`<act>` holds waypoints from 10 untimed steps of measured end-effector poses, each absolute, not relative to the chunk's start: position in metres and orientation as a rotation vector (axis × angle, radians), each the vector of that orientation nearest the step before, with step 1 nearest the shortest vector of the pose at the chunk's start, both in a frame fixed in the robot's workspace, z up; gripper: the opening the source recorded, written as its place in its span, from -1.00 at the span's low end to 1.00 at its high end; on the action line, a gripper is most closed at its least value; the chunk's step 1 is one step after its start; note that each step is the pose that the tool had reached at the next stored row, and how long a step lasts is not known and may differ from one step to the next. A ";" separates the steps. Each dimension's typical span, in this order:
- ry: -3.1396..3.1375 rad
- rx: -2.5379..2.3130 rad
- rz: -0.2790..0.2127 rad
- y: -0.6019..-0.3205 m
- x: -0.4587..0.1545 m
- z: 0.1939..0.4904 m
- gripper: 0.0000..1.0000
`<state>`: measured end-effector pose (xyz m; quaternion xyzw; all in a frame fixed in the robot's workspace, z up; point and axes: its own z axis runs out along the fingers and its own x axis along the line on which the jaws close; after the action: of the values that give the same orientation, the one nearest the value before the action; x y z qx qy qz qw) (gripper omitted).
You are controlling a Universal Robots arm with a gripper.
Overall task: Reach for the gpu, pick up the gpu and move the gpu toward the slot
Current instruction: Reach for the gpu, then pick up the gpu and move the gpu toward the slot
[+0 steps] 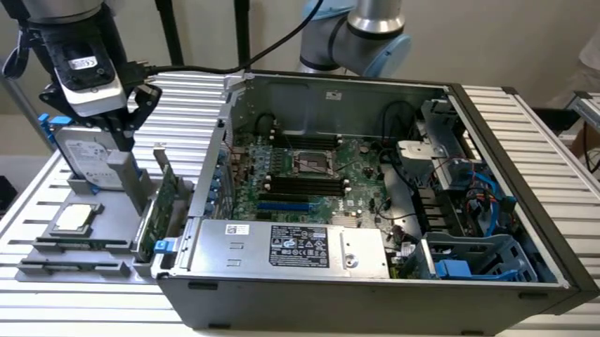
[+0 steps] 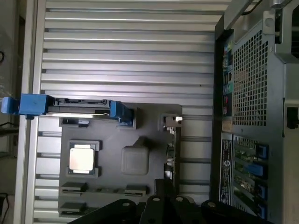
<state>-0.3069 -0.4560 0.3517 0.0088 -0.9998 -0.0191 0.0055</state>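
While the gripper hangs above the grey holder, I cannot tell whether it is wide or narrow. Below it, a little toward the exterior view's right and clear of it, the gpu stands on edge in that holder, just beside the computer case.

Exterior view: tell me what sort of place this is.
Probably a robotics lab bench for computer assembly: an open desktop computer case on a slatted aluminium table, a grey fixture holding a hard drive, processor and gpu, and a robot arm behind.
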 end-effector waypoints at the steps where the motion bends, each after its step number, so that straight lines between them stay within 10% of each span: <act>1: -3.130 0.028 -0.060 -0.457 -0.306 0.351 -0.79; 10: -3.130 0.027 -0.060 -0.457 -0.305 0.351 -0.79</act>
<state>-0.3053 -0.4572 0.3511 0.0087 -0.9998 -0.0191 0.0055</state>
